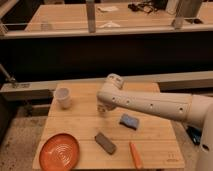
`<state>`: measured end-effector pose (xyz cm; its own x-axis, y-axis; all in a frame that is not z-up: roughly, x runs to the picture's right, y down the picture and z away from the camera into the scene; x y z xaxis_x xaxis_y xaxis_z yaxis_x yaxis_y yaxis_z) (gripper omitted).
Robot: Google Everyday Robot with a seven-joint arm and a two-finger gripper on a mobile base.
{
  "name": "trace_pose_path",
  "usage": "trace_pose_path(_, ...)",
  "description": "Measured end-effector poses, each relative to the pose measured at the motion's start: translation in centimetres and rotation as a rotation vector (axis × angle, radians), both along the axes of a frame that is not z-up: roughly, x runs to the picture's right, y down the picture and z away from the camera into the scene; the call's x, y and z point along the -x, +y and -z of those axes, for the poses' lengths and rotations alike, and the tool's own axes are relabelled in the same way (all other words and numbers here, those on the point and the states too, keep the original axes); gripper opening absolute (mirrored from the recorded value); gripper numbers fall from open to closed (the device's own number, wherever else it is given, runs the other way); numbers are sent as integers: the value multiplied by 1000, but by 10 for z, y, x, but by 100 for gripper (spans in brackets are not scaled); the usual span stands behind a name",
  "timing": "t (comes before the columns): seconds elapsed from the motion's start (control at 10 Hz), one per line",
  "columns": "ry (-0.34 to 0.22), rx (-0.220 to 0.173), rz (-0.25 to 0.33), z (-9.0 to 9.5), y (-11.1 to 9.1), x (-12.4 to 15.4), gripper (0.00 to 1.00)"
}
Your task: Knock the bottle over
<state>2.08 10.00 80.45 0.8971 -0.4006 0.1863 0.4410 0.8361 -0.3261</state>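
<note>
My white arm [150,102] reaches in from the right over the wooden table [80,125]. My gripper [103,106] hangs at the arm's left end, above the middle of the table. A small pale shape [102,112] just under the gripper looks like the bottle. It is mostly hidden by the gripper, and I cannot tell whether it stands upright or whether the gripper touches it.
A white plastic cup [63,97] stands at the table's back left. An orange plate [60,151] lies at the front left. A dark grey block [105,142], a blue sponge [129,121] and an orange stick-like item [135,154] lie in front of the arm.
</note>
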Motion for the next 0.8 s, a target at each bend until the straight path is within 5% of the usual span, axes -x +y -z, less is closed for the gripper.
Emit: trace_pose_path(0.8,-15,-16,13,-3,-4,2,14)
